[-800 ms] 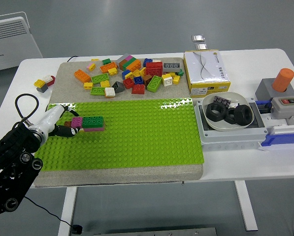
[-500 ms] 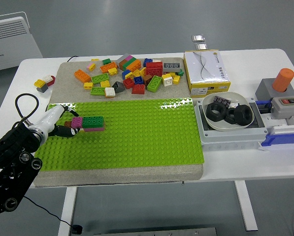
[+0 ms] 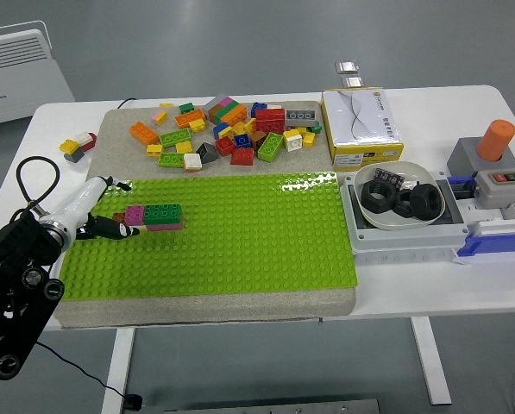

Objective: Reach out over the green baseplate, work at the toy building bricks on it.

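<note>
Left hand (image 3: 102,226) sits at the green baseplate's (image 3: 240,241) left edge, fingers loosely spread, gripping nothing, tips just beside the pink-and-green brick stack (image 3: 154,216). Stack lies directly right of it, long axis left-right. Loose bricks (image 3: 227,134) pile beyond the plate's far edge.

I see a white table (image 3: 240,323) on white legs (image 3: 431,358) over a plain grey floor (image 3: 197,43). A white panel heater (image 3: 20,60) stands far left. Lighting even, glare soft.
</note>
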Robot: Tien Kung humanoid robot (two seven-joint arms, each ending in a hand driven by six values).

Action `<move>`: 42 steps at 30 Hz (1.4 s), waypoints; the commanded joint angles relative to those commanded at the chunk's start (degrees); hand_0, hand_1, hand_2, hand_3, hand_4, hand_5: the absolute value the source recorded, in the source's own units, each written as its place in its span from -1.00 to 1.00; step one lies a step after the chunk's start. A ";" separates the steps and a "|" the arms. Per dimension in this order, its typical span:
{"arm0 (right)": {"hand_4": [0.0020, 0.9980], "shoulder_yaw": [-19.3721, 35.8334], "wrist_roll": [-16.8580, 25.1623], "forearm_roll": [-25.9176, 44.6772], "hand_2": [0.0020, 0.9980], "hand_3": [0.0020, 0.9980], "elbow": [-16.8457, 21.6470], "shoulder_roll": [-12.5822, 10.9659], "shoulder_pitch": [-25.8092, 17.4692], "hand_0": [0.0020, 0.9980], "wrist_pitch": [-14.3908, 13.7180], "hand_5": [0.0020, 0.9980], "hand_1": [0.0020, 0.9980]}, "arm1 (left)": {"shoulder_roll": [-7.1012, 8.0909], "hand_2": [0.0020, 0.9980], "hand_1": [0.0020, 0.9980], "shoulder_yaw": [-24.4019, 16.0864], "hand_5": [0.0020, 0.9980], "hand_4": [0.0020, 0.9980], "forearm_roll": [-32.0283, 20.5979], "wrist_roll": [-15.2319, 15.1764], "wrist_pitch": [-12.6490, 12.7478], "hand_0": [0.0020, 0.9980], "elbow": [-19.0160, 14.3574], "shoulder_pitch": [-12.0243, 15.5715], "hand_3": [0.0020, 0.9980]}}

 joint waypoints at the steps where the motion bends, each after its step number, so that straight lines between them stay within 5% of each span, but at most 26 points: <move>1: 0.70 0.08 0.02 -0.02 0.53 0.58 0.00 -0.02 -0.05 0.38 0.01 1.00 0.42 | 0.28 0.87 0.91 -0.16 -0.54 0.98 0.31 0.25 0.02 0.95 -1.13 0.60 0.53; 2: 0.70 0.18 0.03 -0.10 0.53 0.58 0.00 -0.05 -0.08 0.38 0.02 1.00 0.42 | 0.58 0.86 0.91 -0.11 0.12 1.00 0.69 0.48 0.06 0.96 -2.26 1.16 0.38; 6: 0.70 0.78 0.08 -0.77 0.53 0.58 0.00 -0.10 -0.12 0.38 0.09 1.00 0.42 | 0.78 0.86 0.91 1.16 0.12 1.00 1.82 0.65 0.65 0.96 -5.67 2.21 0.38; 14: 0.71 1.39 0.10 -1.45 0.53 0.58 0.00 -0.08 -0.15 0.38 0.26 1.00 0.42 | -0.26 0.87 0.92 2.42 0.31 1.00 2.33 0.38 1.44 0.98 -3.63 2.14 0.37; 42: 0.71 1.33 0.05 -1.60 0.53 0.58 0.00 0.03 -0.25 0.38 0.33 1.00 0.42 | -0.97 0.87 0.93 3.09 0.31 1.00 2.57 1.25 0.78 0.99 -1.11 3.06 0.36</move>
